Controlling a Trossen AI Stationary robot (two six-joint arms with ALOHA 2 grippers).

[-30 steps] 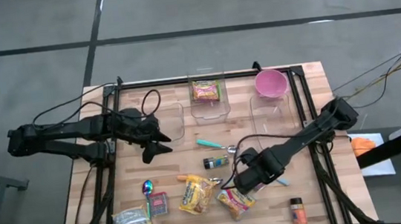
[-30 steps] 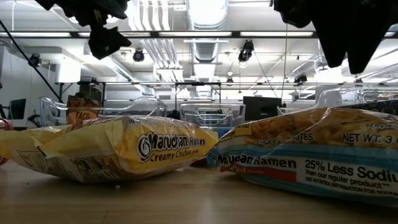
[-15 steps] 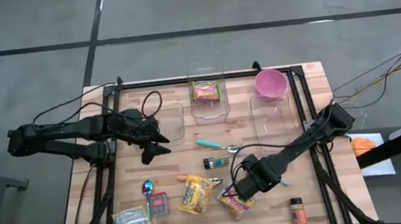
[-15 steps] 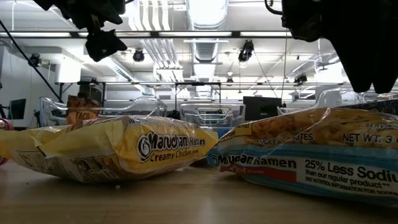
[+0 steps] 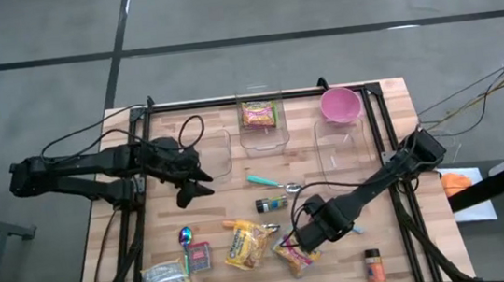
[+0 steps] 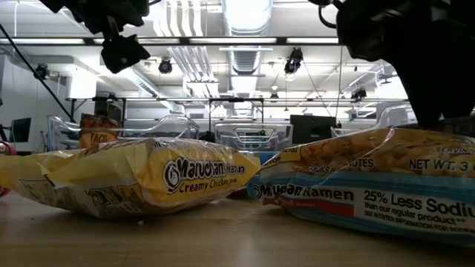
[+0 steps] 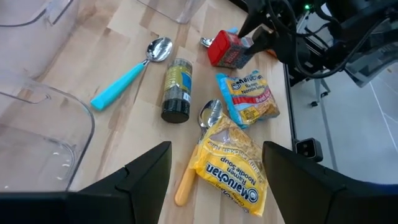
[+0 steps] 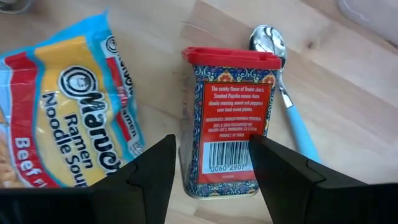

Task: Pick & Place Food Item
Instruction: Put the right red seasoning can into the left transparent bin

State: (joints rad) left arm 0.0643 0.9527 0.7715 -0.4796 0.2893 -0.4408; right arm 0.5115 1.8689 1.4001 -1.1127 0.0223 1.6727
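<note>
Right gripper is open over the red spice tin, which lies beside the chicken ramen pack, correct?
Not quite. In the right wrist view the open right gripper does straddle the red spice tin, but the pack beside it is beef ramen, not chicken.

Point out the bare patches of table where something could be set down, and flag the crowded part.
Bare wood lies between the pink bowl and the spice jar along the table's right side, and below the left gripper. The front middle is crowded: ramen packets, spoons, right gripper.
</note>
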